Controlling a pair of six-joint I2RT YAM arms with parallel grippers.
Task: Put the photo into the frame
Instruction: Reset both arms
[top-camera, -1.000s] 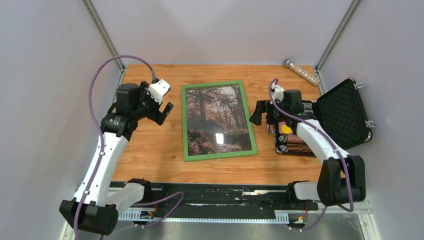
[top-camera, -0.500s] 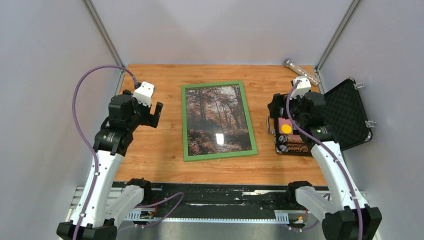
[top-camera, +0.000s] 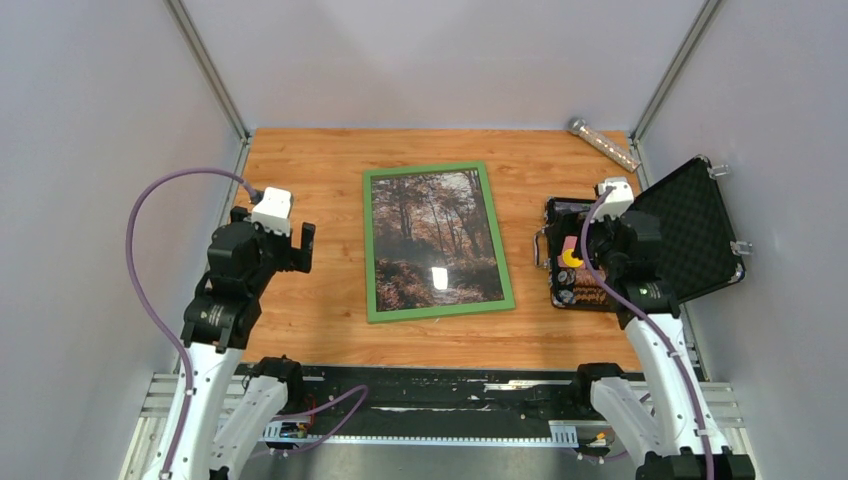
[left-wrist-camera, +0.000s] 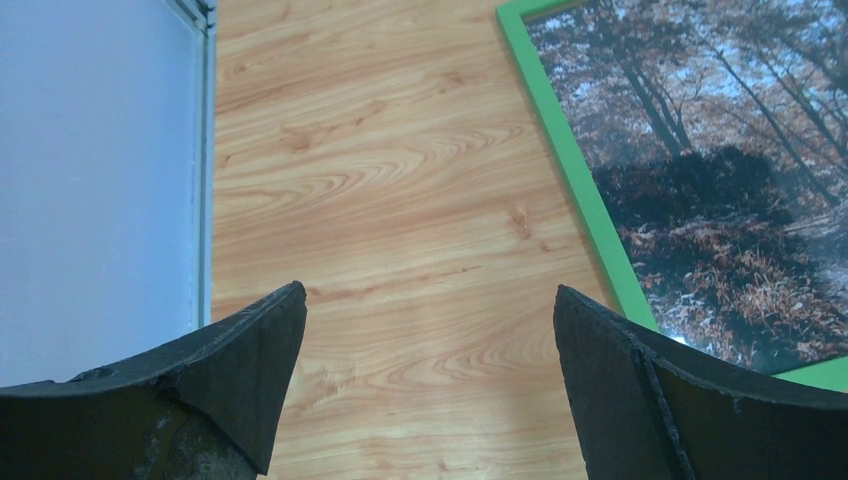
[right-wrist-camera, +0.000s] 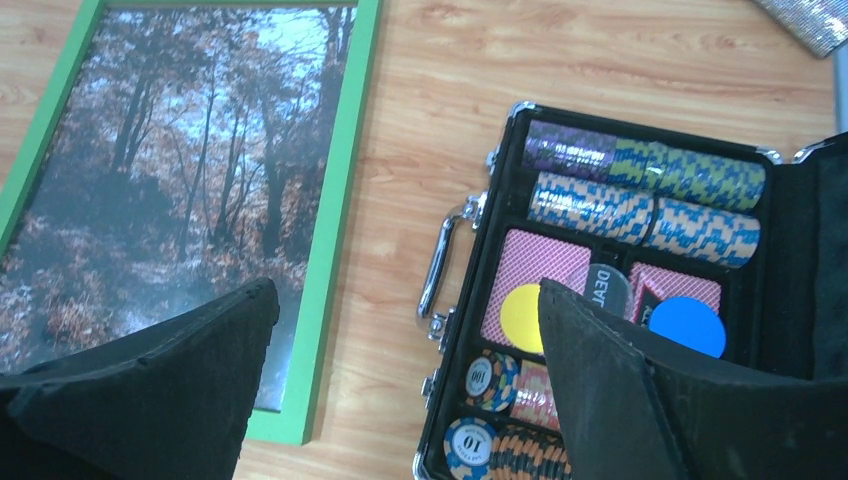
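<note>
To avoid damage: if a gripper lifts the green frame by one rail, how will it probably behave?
The frame has thin rails and lies flat on the table, so getting under it would likely be hard. The glare spot over the photo suggests a smooth, slippery front. Being large and thin, it may flex or tilt.

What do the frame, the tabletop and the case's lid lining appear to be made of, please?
The frame: flat green rails, matte; painted wood or plastic, unclear. The tabletop: wood grain with knots, smooth; probably laminate. The lid lining: black dimpled texture, apparently foam.
</note>
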